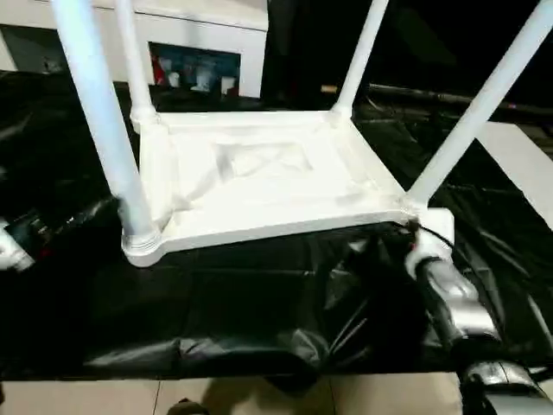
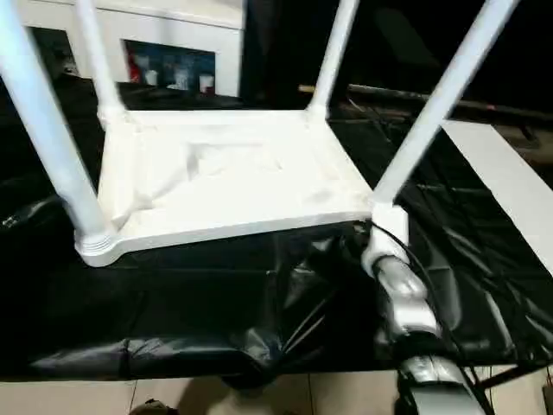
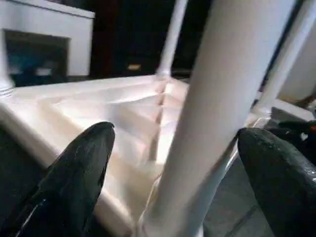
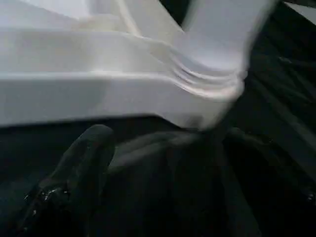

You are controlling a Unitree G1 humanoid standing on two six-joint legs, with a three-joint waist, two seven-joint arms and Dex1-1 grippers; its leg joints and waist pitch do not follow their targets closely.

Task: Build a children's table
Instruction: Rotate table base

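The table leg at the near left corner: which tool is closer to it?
Left. The left tool is open, with its fingers on either side of that near-left leg. The right tool is at the near right corner.

The children's table (image 1: 259, 186) looks like smooth white plastic with a soft sheen, its upturned underside moulded into ribs; its tube legs (image 1: 104, 121) are the same smooth, faintly glossy white; the black sheet (image 1: 259, 303) under it is thin, crinkled plastic film, shiny where its folds catch light; the robot's right forearm (image 1: 458, 303) is polished silver metal; the left gripper (image 3: 173, 168) has glossy, smooth black fingers (image 3: 74, 182); the floor (image 1: 104, 398) along the sheet's near edge is pale and matt.
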